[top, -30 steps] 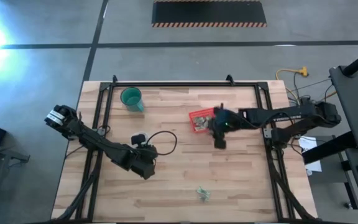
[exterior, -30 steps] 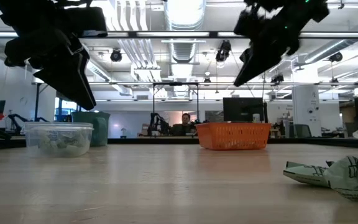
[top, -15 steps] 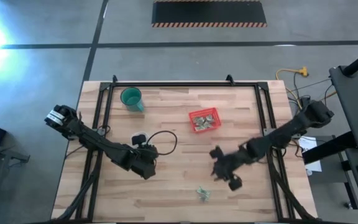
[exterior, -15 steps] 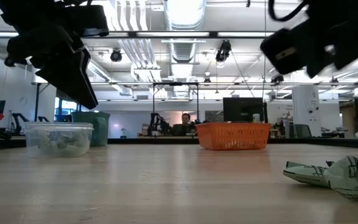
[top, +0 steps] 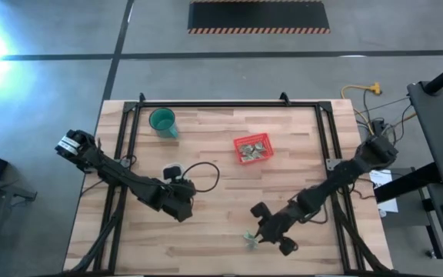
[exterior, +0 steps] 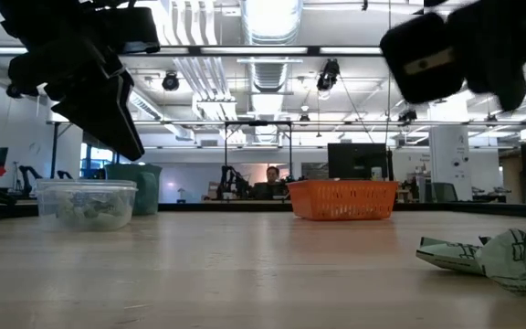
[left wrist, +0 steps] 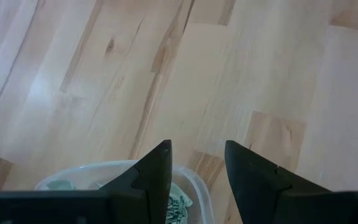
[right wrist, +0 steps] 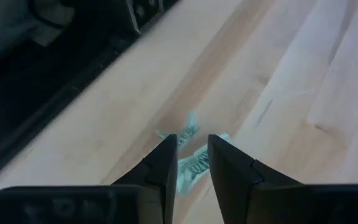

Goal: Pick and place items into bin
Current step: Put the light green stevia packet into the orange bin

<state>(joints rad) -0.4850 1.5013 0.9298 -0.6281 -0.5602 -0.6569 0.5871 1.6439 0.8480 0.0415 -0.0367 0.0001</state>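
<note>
A small heap of crumpled pale green and white items [top: 252, 240] lies near the table's near edge, and shows at the right of the low view [exterior: 491, 256]. My right gripper [right wrist: 191, 148] hovers above it, fingers a little apart, nothing between them. The red bin [top: 252, 148] stands a little right of centre and holds some pieces. My left gripper [left wrist: 197, 158] hangs open over a clear plastic tub [left wrist: 104, 180] with green pieces inside, left of the table's middle [top: 180, 209].
A teal cup [top: 162, 121] stands at the far left. The clear tub [exterior: 85, 203] sits on the table under the left arm. Black frame rails [top: 121, 154] run along the table's sides. Bare wood [top: 221, 200] lies between the two arms.
My right gripper has swung from above the red bin toward the table's near edge, sinking and turning as it went, and now stands over the heap of items. The heap, the bin and my left gripper have kept still.
</note>
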